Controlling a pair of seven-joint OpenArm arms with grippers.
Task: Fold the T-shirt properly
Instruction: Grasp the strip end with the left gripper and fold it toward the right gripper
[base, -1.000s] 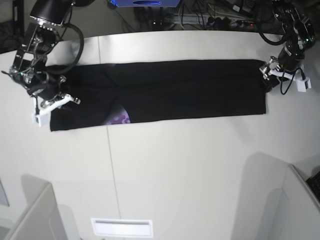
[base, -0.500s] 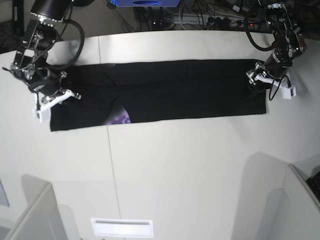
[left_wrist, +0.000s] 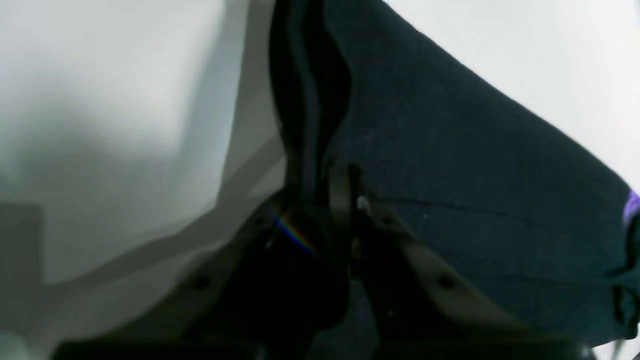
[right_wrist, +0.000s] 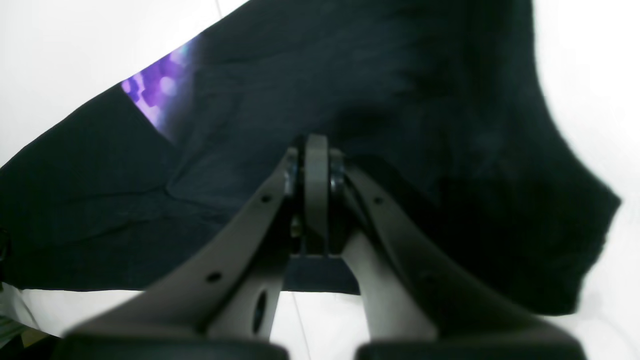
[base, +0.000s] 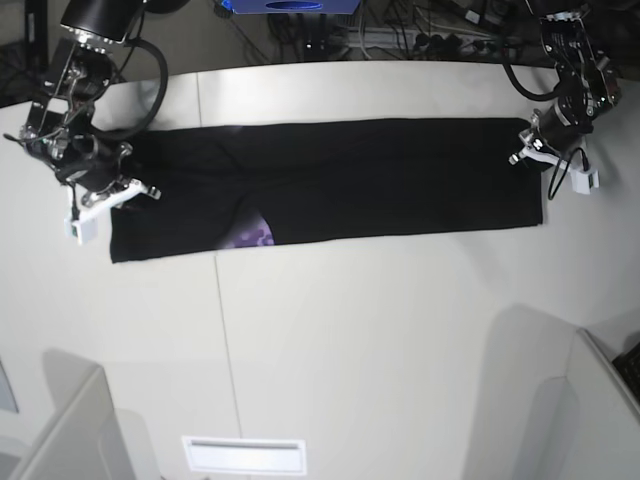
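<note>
The black T-shirt (base: 380, 180) lies folded into a long strip across the white table (base: 350, 340). A patch of purple print (base: 250, 237) shows at its near edge. My left gripper (base: 528, 152) is at the strip's right end. In the left wrist view, the left gripper (left_wrist: 345, 185) is shut on a raised fold of the T-shirt (left_wrist: 475, 175). My right gripper (base: 105, 195) is at the strip's left end. In the right wrist view, the right gripper (right_wrist: 316, 150) has its fingers pressed together on the T-shirt (right_wrist: 400, 75), near the purple print (right_wrist: 150, 95).
A seam (base: 222, 330) runs front to back across the table left of centre. A white slotted plate (base: 243, 455) sits at the front edge. Grey partitions stand at the front left (base: 70, 430) and front right (base: 600, 400). Cables and a blue object (base: 290, 5) lie behind the table.
My left gripper went from open to shut on the strip's right end and drew it to the right. The whole strip shifted slightly right. The right gripper stayed shut.
</note>
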